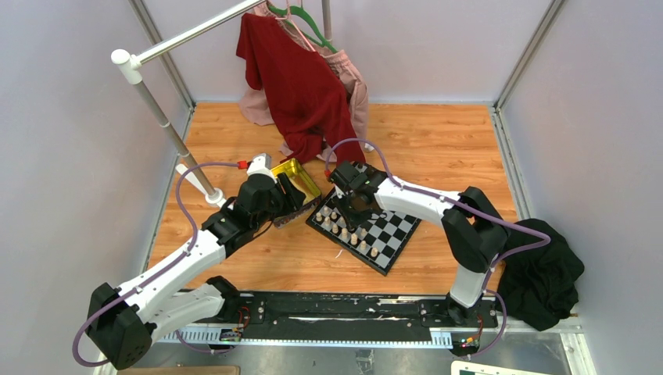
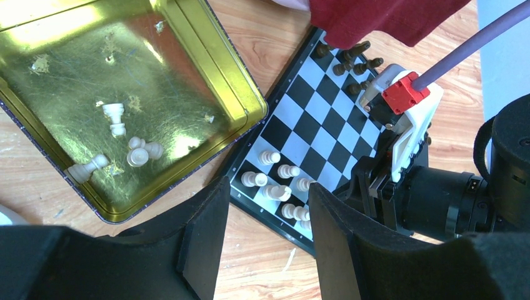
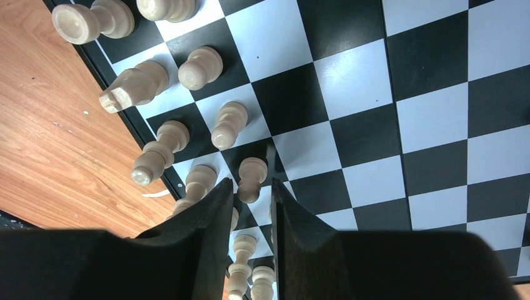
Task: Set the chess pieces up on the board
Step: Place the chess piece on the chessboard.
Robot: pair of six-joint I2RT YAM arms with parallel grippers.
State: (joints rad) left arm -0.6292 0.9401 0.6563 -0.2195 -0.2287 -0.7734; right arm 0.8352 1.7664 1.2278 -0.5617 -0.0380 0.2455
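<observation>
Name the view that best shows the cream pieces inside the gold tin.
Left wrist: cream chess pieces lie plainly in the shiny gold square tin. Top external shows only part of the tin; right wrist misses it.

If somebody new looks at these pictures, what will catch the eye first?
The black-and-white board at the centre, with light chess pieces lined along its near-left edge. Left of it lies a shiny gold tin holding a few loose pieces; a red garment hangs behind.

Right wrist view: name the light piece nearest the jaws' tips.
The cream piece at the jaws' tips, in the mouth of their gap; the rest stand beyond, leftward, or back under them.
</observation>
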